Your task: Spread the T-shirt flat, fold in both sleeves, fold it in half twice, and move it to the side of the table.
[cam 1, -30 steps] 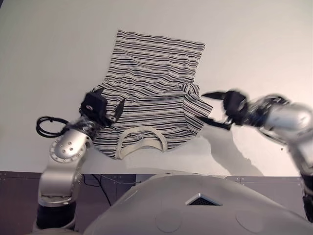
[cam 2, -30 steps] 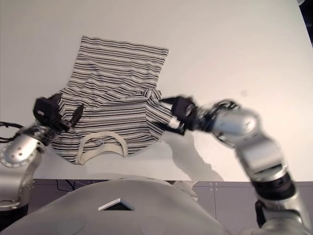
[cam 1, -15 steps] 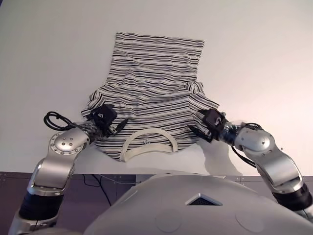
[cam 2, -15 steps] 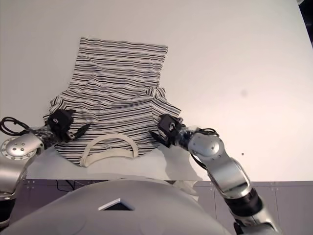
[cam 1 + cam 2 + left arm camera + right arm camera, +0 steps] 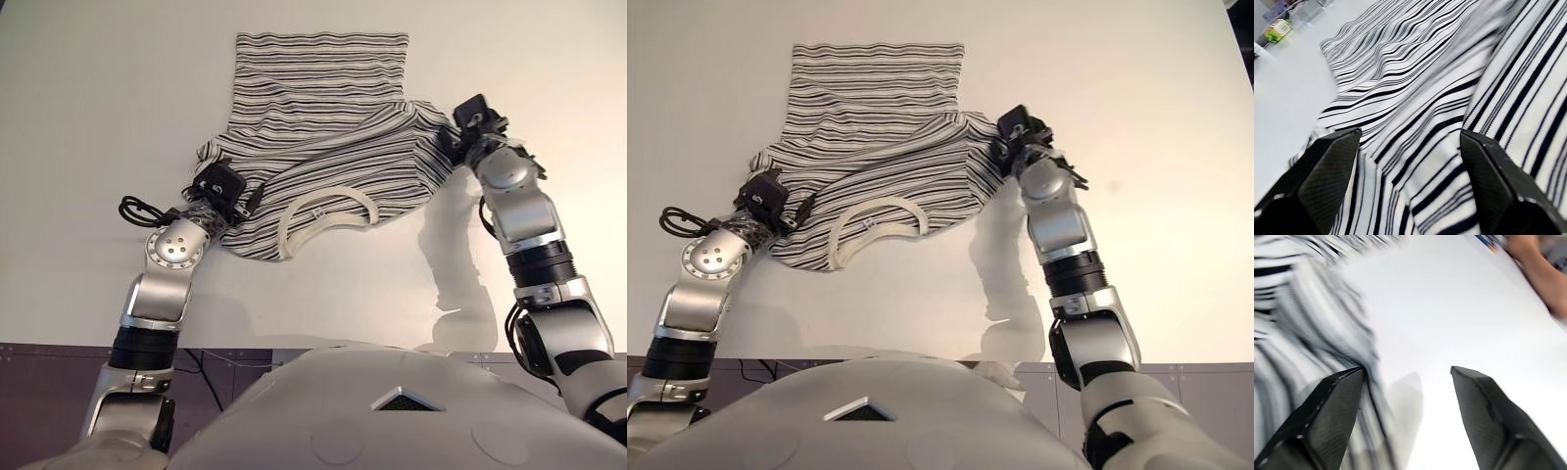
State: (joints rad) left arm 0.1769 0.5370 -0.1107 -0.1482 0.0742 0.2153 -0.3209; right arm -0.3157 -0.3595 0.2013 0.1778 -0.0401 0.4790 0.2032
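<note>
The left tool [image 5: 247, 199] and right tool [image 5: 449, 145], both spread, flanked the shirt [image 5: 323, 147] mid-frame, seemingly placed to pull it flat on the desk [image 5: 98, 98].

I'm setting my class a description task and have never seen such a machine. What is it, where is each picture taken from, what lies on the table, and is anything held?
It is a humanoid robot with two arms, each ending in a two-fingered tool. The two wide pictures come from cameras in its head, looking down; the two close ones from cameras on its wrists. A striped T-shirt lies rumpled on the white table. The left tool sits over one shoulder, the right tool at the opposite sleeve edge. Both are open, gripping nothing.
</note>
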